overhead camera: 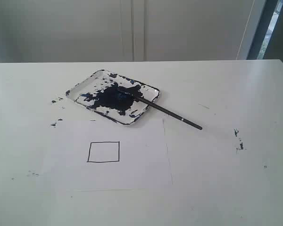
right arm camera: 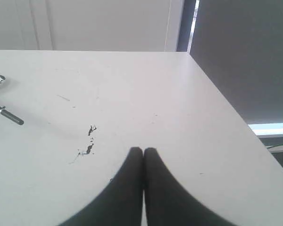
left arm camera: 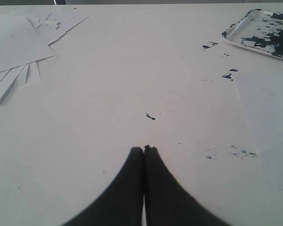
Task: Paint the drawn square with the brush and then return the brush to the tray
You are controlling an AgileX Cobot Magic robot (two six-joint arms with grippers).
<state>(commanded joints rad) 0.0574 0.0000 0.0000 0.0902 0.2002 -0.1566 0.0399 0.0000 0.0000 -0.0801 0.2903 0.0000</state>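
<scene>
**Painting yet to begin**

Centre frame, the brush (overhead camera: 170, 113) lies tip in the tray (overhead camera: 80, 85), handle jutting right, the drawn square (overhead camera: 104, 151) blank below. Likely light, stiff; best gripped mid-handle. The left fingers (left arm camera: 129, 183) and right fingers (right arm camera: 127, 183) are shut, empty.

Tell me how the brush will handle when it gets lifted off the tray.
The brush is a thin straight stick, so probably stiff and light. It leans over the tray rim with its far end on the table, so a nudge may roll or pivot it. Its tip lies in dark paint and may drip.
</scene>
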